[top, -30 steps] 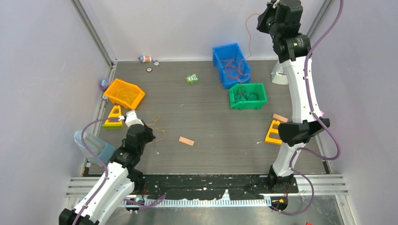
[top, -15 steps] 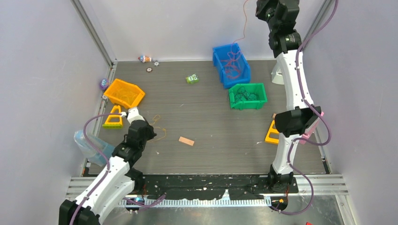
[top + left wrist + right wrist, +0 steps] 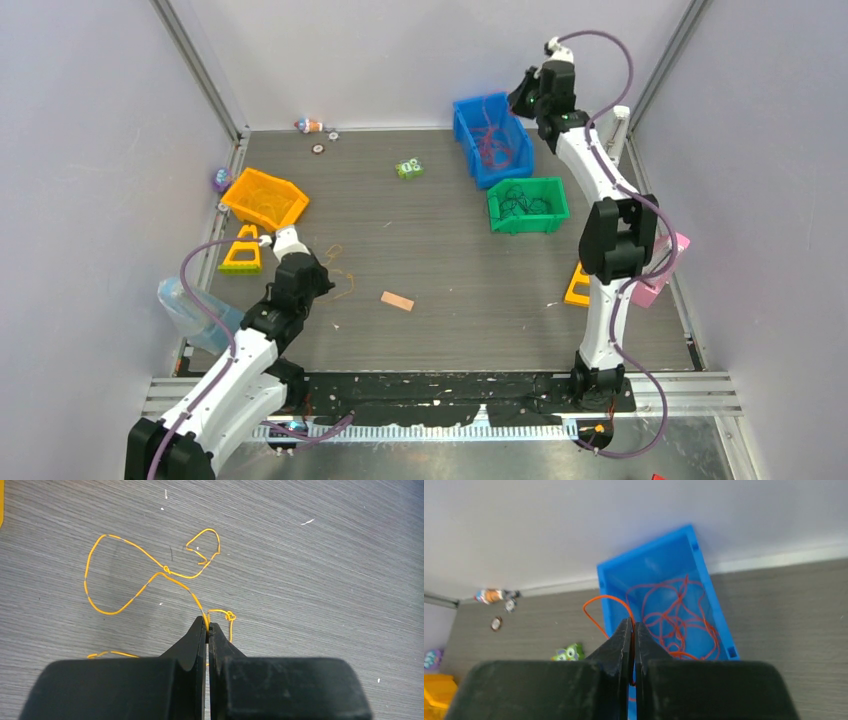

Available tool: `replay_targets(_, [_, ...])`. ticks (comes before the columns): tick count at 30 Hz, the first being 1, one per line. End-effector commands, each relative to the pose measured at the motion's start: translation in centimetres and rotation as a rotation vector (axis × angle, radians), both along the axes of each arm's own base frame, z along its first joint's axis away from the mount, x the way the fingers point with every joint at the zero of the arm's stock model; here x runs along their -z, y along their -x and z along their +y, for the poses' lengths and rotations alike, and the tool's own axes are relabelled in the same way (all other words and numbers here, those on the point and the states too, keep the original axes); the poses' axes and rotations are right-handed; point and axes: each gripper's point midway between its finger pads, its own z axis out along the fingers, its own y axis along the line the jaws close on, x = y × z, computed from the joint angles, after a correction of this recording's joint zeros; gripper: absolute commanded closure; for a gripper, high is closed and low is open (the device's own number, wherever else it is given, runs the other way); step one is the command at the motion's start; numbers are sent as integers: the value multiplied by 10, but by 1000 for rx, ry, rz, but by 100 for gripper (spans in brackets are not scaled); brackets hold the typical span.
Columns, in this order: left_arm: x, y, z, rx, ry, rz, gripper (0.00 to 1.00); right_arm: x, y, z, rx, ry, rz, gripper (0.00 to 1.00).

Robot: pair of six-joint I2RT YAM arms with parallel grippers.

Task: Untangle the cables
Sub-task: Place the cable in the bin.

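My left gripper (image 3: 208, 626) is shut on a thin orange-yellow cable (image 3: 125, 580) that lies in loops on the table, with small knots in it; in the top view the gripper (image 3: 318, 277) is low at the left with the cable (image 3: 340, 282) beside it. My right gripper (image 3: 633, 625) is shut on a red cable (image 3: 596, 611) that loops out of the blue bin (image 3: 651, 565), where the rest of the red cable (image 3: 674, 615) lies coiled. In the top view the right gripper (image 3: 522, 95) hangs just above the blue bin (image 3: 480, 108). Dark cables (image 3: 518, 200) lie in the green bin (image 3: 553, 190).
An orange bin (image 3: 265, 198) and a yellow triangular block (image 3: 241, 253) sit at the left, with a clear plastic bag (image 3: 195, 310) nearer. A small wooden block (image 3: 397, 301) lies mid-table. A green owl toy (image 3: 409, 168), small toys at the back wall (image 3: 310, 126) and a yellow block (image 3: 578, 285) are around.
My right arm has come down from high above the blue bin to just over it, lowering the red cable into it. My left gripper has edged slightly forward with the orange-yellow cable.
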Motion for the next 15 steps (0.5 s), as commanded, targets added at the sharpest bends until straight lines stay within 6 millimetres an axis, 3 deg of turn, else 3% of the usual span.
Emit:
replay_targets(1, [-28,-15,-5,8,27,-91,100,58,3,19,-71,28,109,94])
replay_targets(4, [-29,-16,-7,18,25,-91,100,107,8,33,-115,49,231,88])
replay_targets(6, [-30,-16,-7,25,21,-89,100,130,7,39,-128,57,289,83])
replay_targets(7, [-30,-16,-7,26,18,-84,100,135,3,42,-134,56,296,75])
replay_targets(10, [-31,-14,-6,29,8,-75,100,125,1,46,-148,52,296,45])
replay_targets(15, [-36,-13,0,1,-11,-63,100,71,10,39,-125,77,208,22])
